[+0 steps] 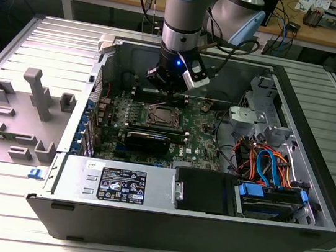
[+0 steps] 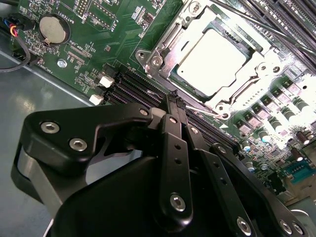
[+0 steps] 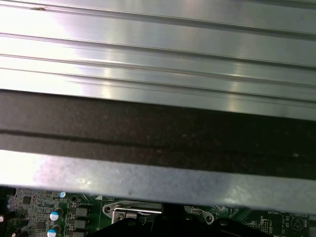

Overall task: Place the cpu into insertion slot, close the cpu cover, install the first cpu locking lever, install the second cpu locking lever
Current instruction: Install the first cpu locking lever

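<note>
cpu [image 2: 210,55] seated in insertion slot [image 2: 163,47] — cover [image 2: 256,69] down

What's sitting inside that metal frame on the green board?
The cpu lies flat inside the cpu cover, its pale top showing through the cut-out. The insertion slot beneath is hidden by the chip. The gripper hangs just beside the frame, fingers together.

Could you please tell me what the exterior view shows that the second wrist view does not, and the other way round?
Exterior view: the whole open computer case, its cable bundle, and the grey fixture tray at that view's left.

Second wrist view: close detail of the cpu seated under the cpu cover, plus a coin battery.

Both: the gripper beside the socket, fingers together, and the green motherboard.
</note>
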`<state>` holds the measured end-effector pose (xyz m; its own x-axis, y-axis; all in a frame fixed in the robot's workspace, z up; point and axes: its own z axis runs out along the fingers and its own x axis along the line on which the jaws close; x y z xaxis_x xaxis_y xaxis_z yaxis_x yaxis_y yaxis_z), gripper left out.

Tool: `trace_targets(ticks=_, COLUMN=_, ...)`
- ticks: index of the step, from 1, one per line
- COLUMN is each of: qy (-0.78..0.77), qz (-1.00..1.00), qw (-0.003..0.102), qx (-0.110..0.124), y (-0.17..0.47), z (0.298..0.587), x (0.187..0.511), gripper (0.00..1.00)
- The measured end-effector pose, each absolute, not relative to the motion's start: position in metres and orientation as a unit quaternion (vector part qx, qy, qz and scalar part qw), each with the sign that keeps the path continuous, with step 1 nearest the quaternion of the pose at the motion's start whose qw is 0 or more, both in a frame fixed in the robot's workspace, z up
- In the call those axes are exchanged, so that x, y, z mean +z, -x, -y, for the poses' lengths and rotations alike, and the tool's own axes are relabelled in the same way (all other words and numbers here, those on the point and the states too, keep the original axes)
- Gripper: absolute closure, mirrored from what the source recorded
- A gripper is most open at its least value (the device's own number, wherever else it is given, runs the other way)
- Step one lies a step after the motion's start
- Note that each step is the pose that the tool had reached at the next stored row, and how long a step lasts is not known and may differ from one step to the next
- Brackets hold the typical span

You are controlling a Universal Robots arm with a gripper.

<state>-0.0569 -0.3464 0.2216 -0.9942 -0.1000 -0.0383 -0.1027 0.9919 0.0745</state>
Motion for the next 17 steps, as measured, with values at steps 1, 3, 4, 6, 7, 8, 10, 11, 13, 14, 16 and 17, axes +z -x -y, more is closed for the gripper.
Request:
trace_targets(ticks=1, qy=0.051, qz=-0.998, qw=0.017, qx=0.038, y=0.0569, z=0.3464, x=0.2216, gripper=0.89)
trace_targets(ticks=3, qy=0.051, qz=-0.998, qw=0.017, qx=0.038, y=0.0569, z=0.3464, x=0.2215, gripper=0.89)
trace_targets(ticks=4, qy=0.051, qz=-0.998, qw=0.017, qx=0.038, y=0.0569, z=0.3464, x=0.2214, gripper=0.89)
trace_targets(ticks=6, qy=0.051, qz=-0.998, qw=0.017, qx=0.037, y=0.0568, z=0.3464, x=0.2212, gripper=0.89)
trace_targets(ticks=7, qy=0.051, qz=-0.998, qw=0.017, qx=0.037, y=0.0568, z=0.3464, x=0.2209, gripper=0.89)
trace_targets(ticks=8, qy=0.051, qz=-0.998, qw=0.017, qx=0.037, y=0.0567, z=0.3464, x=0.2205, gripper=0.89)
trace_targets(ticks=10, qy=0.051, qz=-0.998, qw=0.017, qx=0.037, y=0.0556, z=0.3464, x=0.2196, gripper=0.89)
trace_targets(ticks=11, qy=0.051, qz=-0.998, qw=0.017, qx=0.037, y=0.0548, z=0.3464, x=0.2193, gripper=0.89)
trace_targets(ticks=13, qy=0.051, qz=-0.998, qw=0.017, qx=0.037, y=0.0529, z=0.3464, x=0.2181, gripper=0.89)
trace_targets(ticks=14, qy=0.051, qz=-0.998, qw=0.017, qx=0.037, y=0.0524, z=0.3464, x=0.2177, gripper=0.89)
trace_targets(ticks=16, qy=0.051, qz=-0.998, qw=0.017, qx=0.037, y=0.0520, z=0.3463, x=0.2168, gripper=0.89)
trace_targets(ticks=17, qy=0.051, qz=-0.998, qw=0.017, qx=0.037, y=0.0516, z=0.3464, x=0.2164, gripper=0.89)
